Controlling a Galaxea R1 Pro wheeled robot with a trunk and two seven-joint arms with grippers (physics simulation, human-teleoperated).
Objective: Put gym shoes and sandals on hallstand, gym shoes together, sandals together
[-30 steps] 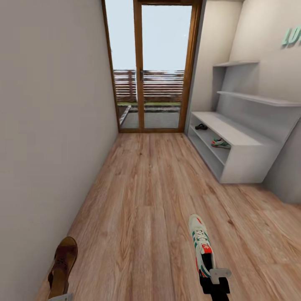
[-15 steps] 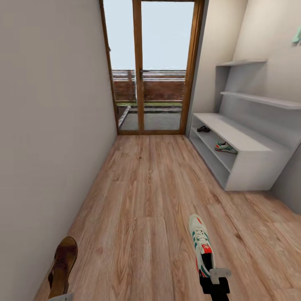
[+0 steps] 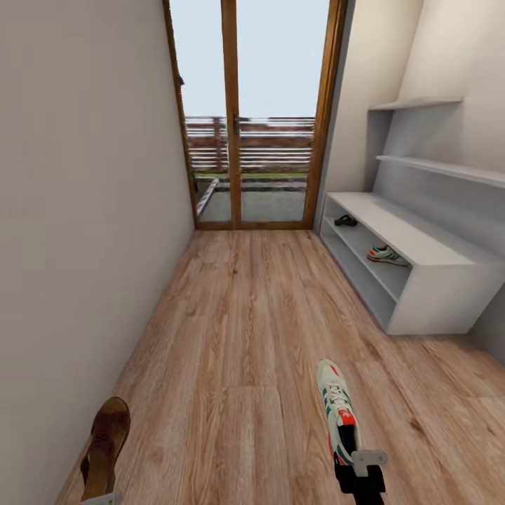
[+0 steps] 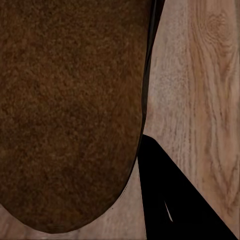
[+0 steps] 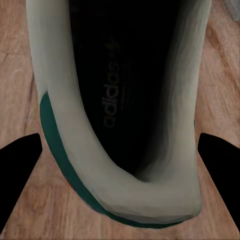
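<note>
In the head view a cream gym shoe (image 3: 337, 410) with green stripes hangs toe-forward over the corridor floor (image 3: 238, 330), with my right gripper (image 3: 360, 479) shut on its heel. The right wrist view looks into that shoe's heel opening (image 5: 120, 90), with black fingers (image 5: 20, 170) on either side. A brown sandal (image 3: 104, 442) hangs at the lower left, and my left gripper (image 3: 98, 499) is shut on it. Its brown surface (image 4: 70, 110) looms large beside one black finger (image 4: 170, 200). The light-grey hallstand (image 3: 410, 237) stands ahead on the right. Its upper shelf holds a second sandal (image 3: 345, 220) and a second gym shoe (image 3: 388, 254), set apart.
A plain wall (image 3: 84, 210) runs close along the left. A wood-framed glass door (image 3: 249, 112) closes the far end of the corridor. Two thin grey wall shelves (image 3: 442, 167) hang above the hallstand. Open plank flooring lies between me and the rack.
The whole view has shifted: the hallstand now sits lower and further right in the picture. The held gym shoe and sandal keep their places in the view.
</note>
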